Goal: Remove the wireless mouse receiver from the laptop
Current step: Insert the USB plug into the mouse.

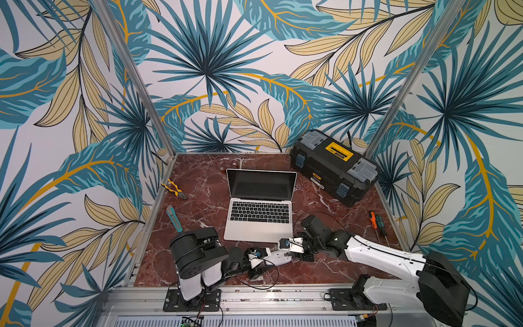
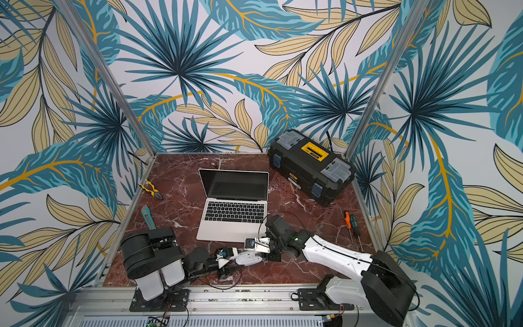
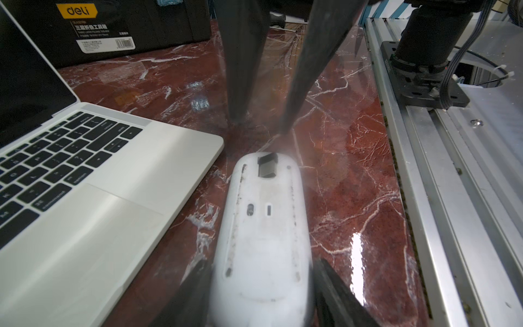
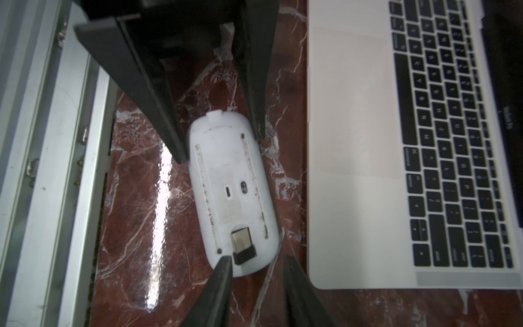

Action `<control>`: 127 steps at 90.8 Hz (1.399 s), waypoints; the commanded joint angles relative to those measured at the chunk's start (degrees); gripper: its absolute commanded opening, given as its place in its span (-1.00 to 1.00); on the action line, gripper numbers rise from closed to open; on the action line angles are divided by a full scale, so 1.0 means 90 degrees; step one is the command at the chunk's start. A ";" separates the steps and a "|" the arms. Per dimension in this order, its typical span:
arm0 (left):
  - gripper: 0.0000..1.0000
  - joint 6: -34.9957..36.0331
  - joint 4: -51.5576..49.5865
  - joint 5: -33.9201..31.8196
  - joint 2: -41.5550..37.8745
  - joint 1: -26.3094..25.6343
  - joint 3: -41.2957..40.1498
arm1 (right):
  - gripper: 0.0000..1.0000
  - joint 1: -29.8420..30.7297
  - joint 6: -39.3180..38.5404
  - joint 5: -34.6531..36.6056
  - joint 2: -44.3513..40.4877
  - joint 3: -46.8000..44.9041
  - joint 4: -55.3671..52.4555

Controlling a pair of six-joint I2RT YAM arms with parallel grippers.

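Judging by how things are lying, the task is looking nearly finished.

At the near left, the left gripper (image 3: 261, 286) is clamping an upturned white wireless mouse (image 3: 263, 226) by its sides. It is holding the mouse low over the red marble surface (image 1: 198, 198), just near of the near right corner of the laptop (image 1: 260, 223). Whether the mouse is touching the surface cannot be told.

The wireless mouse receiver (image 4: 242, 243) is no longer showing at the laptop. It is lying in the recess in the mouse's underside, at the mouse's right end, with its silver plug pointing inward and its black cap outward.

Further right, the right gripper (image 4: 257, 262) is hovering at that same end of the mouse. Its jaws are standing narrowly apart and are pinching nothing, with one tip just beside the black cap. What seems to be remaining is drawing this arm clear and perhaps setting the mouse down.

Several things are proving hard to make out:
- The laptop's side ports are facing away from every camera, so the empty port cannot be checked directly.
- In both top views the two grippers are masking the receiver.
- Whether the receiver is sitting fully home in its recess is unclear.
- The held end of the mouse is blurring in the left wrist view.
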 commanded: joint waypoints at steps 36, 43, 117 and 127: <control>-0.04 -0.0072 0.0081 0.0069 0.0050 0.0047 -0.0028 | -0.20 -0.0009 0.6231 0.1059 -0.0310 0.0004 0.0232; -0.04 -0.0066 0.0079 0.0068 0.0044 0.0049 -0.0028 | -0.21 -0.0009 0.6932 0.0885 -0.0159 -0.0009 -0.0036; -0.05 -0.0065 -0.0020 0.0108 0.0015 0.0059 0.0000 | -0.08 0.0103 0.7915 0.0199 0.0401 -0.0485 0.0016; -0.05 -0.0068 -0.0015 0.0108 0.0016 0.0059 0.0017 | -0.08 0.0121 0.7908 0.0279 0.0510 -0.0504 0.0010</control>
